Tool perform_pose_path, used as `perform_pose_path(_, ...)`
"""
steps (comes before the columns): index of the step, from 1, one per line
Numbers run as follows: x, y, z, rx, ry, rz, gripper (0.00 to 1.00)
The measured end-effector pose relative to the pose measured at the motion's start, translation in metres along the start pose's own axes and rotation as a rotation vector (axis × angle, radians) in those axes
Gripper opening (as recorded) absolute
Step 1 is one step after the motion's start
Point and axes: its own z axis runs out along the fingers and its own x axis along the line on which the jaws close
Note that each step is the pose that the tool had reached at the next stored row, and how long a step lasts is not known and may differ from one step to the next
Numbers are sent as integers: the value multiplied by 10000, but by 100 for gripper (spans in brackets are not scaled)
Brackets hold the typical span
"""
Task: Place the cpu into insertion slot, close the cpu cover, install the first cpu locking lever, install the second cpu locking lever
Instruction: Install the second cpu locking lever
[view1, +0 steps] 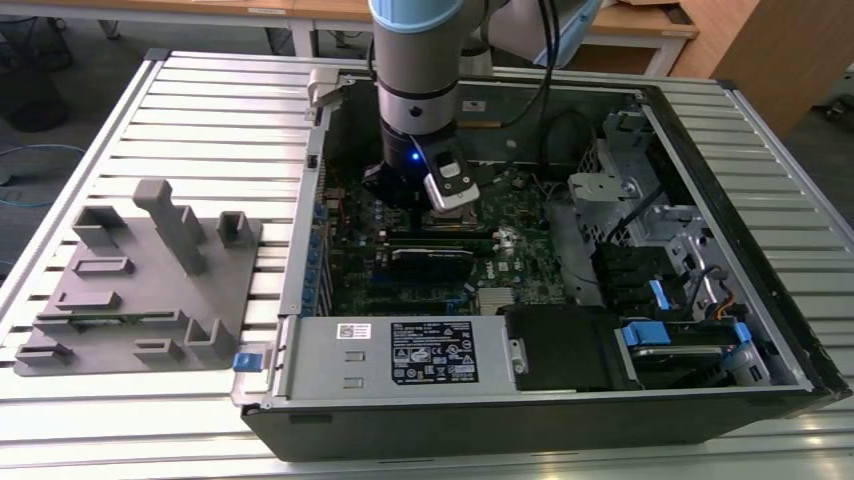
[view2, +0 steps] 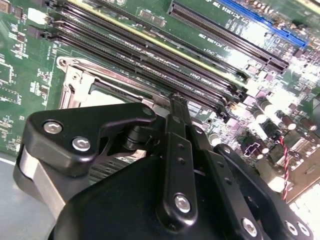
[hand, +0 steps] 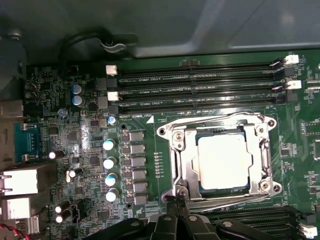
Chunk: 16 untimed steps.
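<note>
The gripper (hand: 177, 204) is hovering with fingers pressed together, gripping nothing, its tips just at the edge of the cpu cover (hand: 260, 152), which is lying closed over the cpu (hand: 223, 161) seated in the insertion slot (hand: 192, 159).

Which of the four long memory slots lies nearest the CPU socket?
The lowest of the four black memory slots, directly bordering the insertion slot's silvery frame.
</note>
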Motion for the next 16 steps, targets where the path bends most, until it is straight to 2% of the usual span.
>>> perform_pose_path(16,39,-3,21,-11,-29,-1,11)
